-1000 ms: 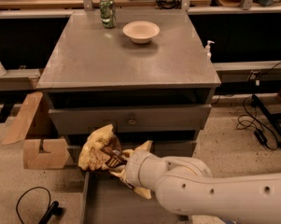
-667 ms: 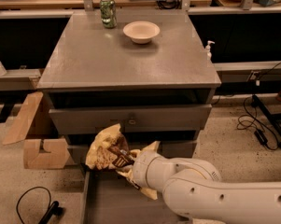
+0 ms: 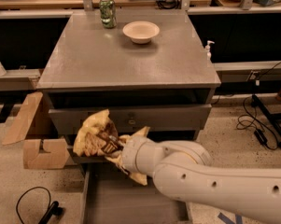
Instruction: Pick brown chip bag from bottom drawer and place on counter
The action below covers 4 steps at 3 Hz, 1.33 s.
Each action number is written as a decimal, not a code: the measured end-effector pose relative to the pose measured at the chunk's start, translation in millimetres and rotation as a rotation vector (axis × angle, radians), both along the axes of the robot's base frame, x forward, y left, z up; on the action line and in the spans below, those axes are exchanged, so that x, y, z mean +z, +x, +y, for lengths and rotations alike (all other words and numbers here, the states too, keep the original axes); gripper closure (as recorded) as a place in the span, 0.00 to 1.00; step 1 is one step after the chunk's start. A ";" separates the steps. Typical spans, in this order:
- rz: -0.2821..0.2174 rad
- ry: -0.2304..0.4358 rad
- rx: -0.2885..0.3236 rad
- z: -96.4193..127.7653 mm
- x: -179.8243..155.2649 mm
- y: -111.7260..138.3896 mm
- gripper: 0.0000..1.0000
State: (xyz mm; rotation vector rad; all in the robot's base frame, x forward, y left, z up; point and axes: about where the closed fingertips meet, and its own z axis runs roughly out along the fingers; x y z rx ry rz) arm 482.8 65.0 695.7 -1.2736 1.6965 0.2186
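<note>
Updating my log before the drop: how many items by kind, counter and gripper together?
green soda can: 1, on the counter
bowl: 1, on the counter
brown chip bag: 1, held by the gripper over the bottom drawer
Total: 3

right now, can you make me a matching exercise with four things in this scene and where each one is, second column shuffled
Column one
1. crinkly brown-and-tan chip bag
2. green soda can
3. round cream bowl
4. two-finger gripper

Column two
a. back left of the grey counter
b. shut on the bag, above the open bottom drawer
c. held in the air in front of the middle drawer
d. back middle of the counter, right of the can

Pairs: 1-c, 2-a, 3-d, 4-b
</note>
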 end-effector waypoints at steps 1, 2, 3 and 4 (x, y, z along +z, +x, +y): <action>-0.066 0.002 0.012 30.8 78.9 30.0 1.00; -0.166 -0.044 0.015 55.5 202.1 60.6 1.00; -0.216 -0.073 -0.007 66.1 273.7 91.0 1.00; -0.243 -0.093 -0.069 75.9 322.3 164.6 1.00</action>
